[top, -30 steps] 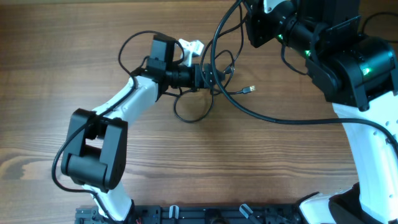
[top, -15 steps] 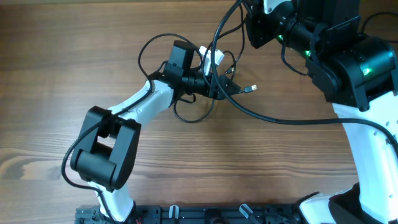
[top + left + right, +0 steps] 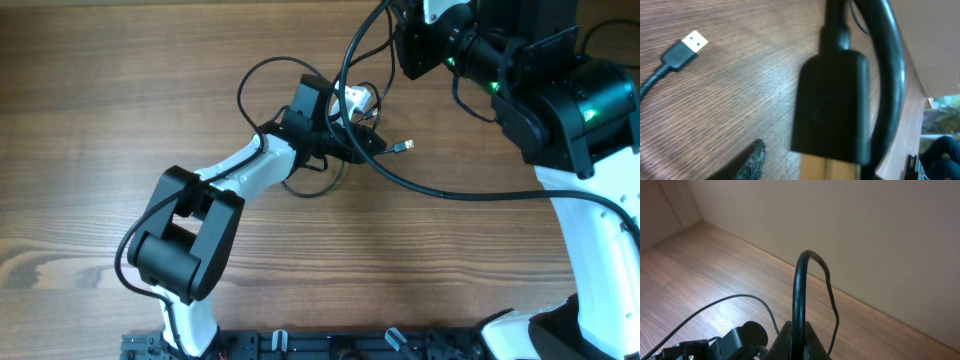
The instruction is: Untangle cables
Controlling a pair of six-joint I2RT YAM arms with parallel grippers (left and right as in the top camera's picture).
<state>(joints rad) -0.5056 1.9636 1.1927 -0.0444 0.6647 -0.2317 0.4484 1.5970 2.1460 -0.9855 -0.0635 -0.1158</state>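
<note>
The cables lie tangled at the table's middle back: a thin black loop (image 3: 303, 190) and a cord ending in a USB plug (image 3: 403, 146), the same USB plug (image 3: 687, 46) showing in the left wrist view. My left gripper (image 3: 366, 140) reaches into the tangle. A blurred black plug body (image 3: 830, 105) sits right before its camera. One fingertip (image 3: 753, 156) stands apart from the plug; the other is hidden. My right gripper (image 3: 800, 341) is raised at the back, shut on a thin black cable (image 3: 799, 290) that arches up from it.
The right arm's own cord sweeps from the back across the table to the arm's base (image 3: 590, 260). A pale wall (image 3: 865, 240) stands behind the table. The left arm's own cord (image 3: 255, 80) loops beside its wrist.
My left arm has slid to the right into the tangle, towards the USB plug, and its jaws have narrowed. The right arm and its cable have not moved.
</note>
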